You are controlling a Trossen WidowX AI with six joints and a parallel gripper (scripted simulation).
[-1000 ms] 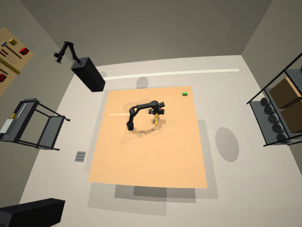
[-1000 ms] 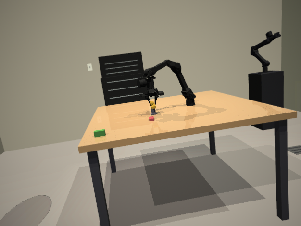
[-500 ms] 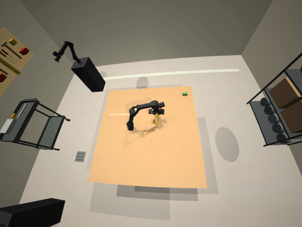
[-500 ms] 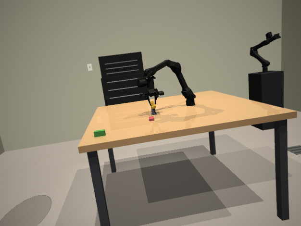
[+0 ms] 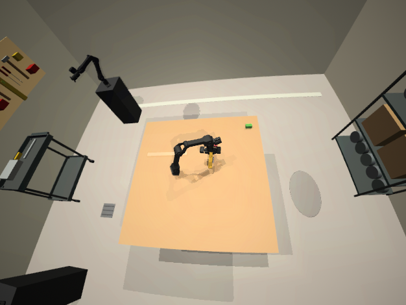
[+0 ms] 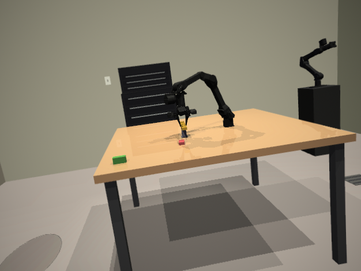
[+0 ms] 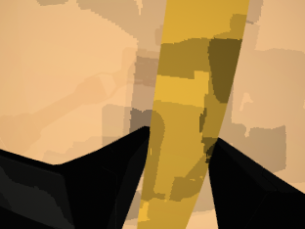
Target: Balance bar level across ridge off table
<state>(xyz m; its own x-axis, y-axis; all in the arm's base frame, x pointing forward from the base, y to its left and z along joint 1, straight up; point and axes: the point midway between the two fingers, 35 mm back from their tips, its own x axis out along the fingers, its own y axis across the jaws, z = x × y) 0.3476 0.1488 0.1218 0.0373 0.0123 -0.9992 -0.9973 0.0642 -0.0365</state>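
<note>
The yellow bar [image 5: 210,161] [image 6: 184,127] [image 7: 183,93] is between the fingers of my gripper [image 6: 182,122] [image 7: 180,140], which is shut on it. The bar looks roughly level and is off the table. The small dark blue-grey ridge [image 6: 184,134] stands on the table right under the bar in the exterior view. The bar hides its top, so I cannot tell whether they touch. In the wrist view the bar runs up the picture with a slight lean, and the ridge is hidden.
A small red block [image 6: 181,142] lies on the table [image 5: 196,213] [image 6: 262,139] close to the ridge. A green block [image 5: 248,126] [image 6: 119,160] lies near a table corner. A pale strip [image 5: 160,154] lies beside the arm.
</note>
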